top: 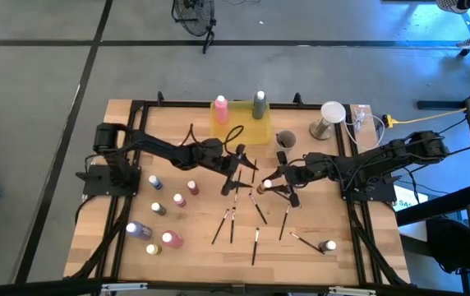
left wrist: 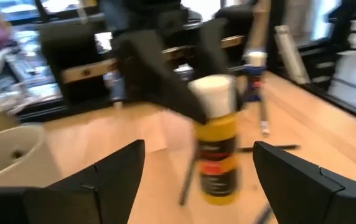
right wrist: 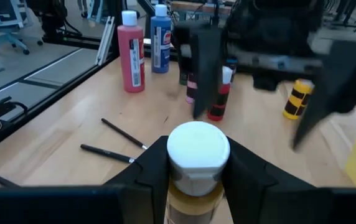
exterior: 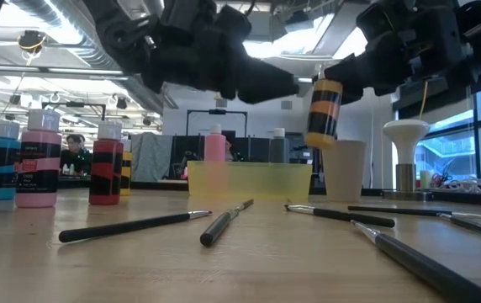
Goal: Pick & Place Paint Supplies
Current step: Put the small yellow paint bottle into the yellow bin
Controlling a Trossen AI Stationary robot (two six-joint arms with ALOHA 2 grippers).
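Right gripper (right wrist: pixel 193 171): you see its fingers clamped on a yellow paint bottle (exterior: pixel 325 112) just below the white cap; the bottle hangs upright, clear of the table (top: pixel 136 189), near the middle.
Right arm: it reaches in from the table's right edge, stretched low toward the centre.
Left gripper (left wrist: pixel 196 180): its fingers stand wide apart with the same yellow bottle just beyond their tips, touching nothing; you find it facing the right gripper, close to it.
Left arm: it extends from the left edge across to the centre.
Paintbrushes (top: pixel 231 224): several lie scattered flat on the wood in front of both grippers.
Other bottles (top: pixel 165 210): a loose group stands on the left half of the table.
Yellow tray (top: pixel 247 130): it sits at the far edge, with a pink bottle (top: pixel 220 109) and a grey bottle (top: pixel 260 104) standing in it.
Cup (top: pixel 284 139): just right of the tray.
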